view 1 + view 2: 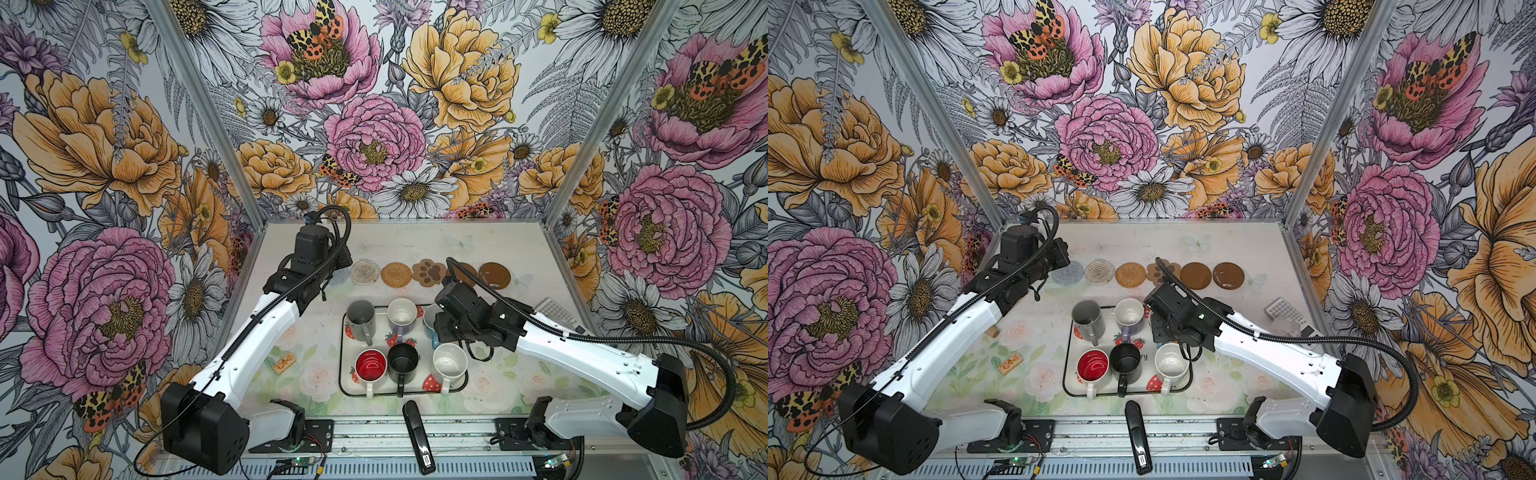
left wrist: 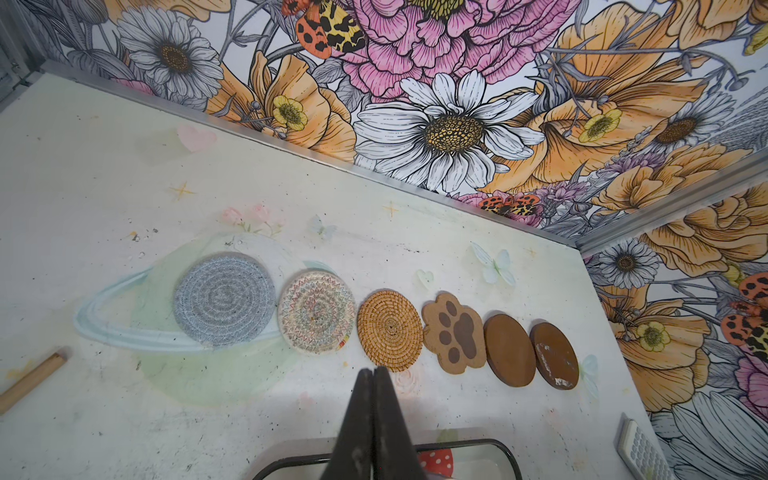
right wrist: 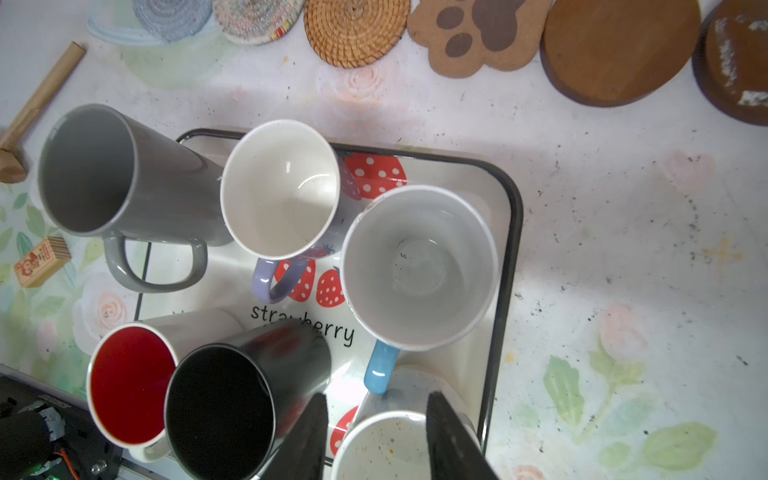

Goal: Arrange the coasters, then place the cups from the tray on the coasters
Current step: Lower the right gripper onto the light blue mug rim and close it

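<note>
Six coasters lie in a row at the back: grey-blue crocheted point(image 2: 224, 299), beaded point(image 2: 316, 318), rattan point(image 2: 390, 330), paw-shaped point(image 2: 455, 332) and two brown discs point(image 2: 510, 349) point(image 2: 555, 355). The strawberry tray point(image 1: 343, 365) holds six cups: grey point(image 1: 360, 318), lavender point(image 1: 402, 313), light blue point(image 3: 419, 266), red-inside point(image 1: 370, 365), black point(image 1: 402, 360) and white point(image 1: 449, 361). My left gripper point(image 2: 374, 370) is shut and empty, held high near the left end of the coaster row. My right gripper point(image 3: 377, 397) is open above the tray, its fingers still higher than the cups, near the light blue one.
A wooden stick point(image 2: 31, 380) lies left of the coasters. A small wooden block point(image 1: 284, 363) sits left of the tray. A white keypad point(image 1: 555, 311) is near the right wall. A black stapler-like object point(image 1: 417, 436) lies on the front rail. Walls close three sides.
</note>
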Robot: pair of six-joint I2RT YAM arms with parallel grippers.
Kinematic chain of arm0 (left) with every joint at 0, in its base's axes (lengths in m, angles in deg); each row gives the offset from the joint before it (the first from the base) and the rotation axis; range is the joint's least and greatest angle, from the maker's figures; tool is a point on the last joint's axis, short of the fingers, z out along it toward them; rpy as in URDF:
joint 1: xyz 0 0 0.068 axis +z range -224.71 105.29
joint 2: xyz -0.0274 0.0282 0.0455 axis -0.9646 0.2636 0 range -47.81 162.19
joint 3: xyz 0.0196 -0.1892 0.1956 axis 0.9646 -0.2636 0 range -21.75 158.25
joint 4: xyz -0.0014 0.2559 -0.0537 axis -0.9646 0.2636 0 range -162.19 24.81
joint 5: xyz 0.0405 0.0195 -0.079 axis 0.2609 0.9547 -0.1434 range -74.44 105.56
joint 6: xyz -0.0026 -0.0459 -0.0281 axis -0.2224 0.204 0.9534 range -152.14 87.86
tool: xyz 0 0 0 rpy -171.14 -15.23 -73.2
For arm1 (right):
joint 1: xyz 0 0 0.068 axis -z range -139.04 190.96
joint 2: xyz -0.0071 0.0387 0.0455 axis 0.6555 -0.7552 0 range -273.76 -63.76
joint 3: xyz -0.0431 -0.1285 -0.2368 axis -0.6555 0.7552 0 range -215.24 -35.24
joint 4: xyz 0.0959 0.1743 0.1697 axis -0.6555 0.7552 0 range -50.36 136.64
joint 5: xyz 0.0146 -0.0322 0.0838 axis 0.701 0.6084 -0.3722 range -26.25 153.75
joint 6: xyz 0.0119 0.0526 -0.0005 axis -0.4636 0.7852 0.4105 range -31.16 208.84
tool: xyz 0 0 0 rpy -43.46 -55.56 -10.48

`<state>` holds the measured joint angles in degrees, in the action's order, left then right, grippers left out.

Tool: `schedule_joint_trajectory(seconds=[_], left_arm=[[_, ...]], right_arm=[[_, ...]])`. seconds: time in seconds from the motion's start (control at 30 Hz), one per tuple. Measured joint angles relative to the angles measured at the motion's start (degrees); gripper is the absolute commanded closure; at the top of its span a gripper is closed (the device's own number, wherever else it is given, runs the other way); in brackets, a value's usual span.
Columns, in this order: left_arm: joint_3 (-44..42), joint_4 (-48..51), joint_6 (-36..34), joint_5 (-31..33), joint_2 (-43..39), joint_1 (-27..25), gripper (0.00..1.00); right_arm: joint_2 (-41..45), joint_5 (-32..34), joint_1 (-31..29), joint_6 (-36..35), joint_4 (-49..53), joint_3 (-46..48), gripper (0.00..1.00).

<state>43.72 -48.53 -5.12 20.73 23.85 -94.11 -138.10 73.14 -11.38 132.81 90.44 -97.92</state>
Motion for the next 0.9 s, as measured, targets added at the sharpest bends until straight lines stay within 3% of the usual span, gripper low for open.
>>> schedule_joint_trajectory(seconds=[0.9], left_arm=[[-1.44,-0.76,-0.02,0.22,-0.11,-0.63,0.94]], right_arm=[[-7.76,-2.78,0.00,0.85,-1.97,1.53,0.59]])
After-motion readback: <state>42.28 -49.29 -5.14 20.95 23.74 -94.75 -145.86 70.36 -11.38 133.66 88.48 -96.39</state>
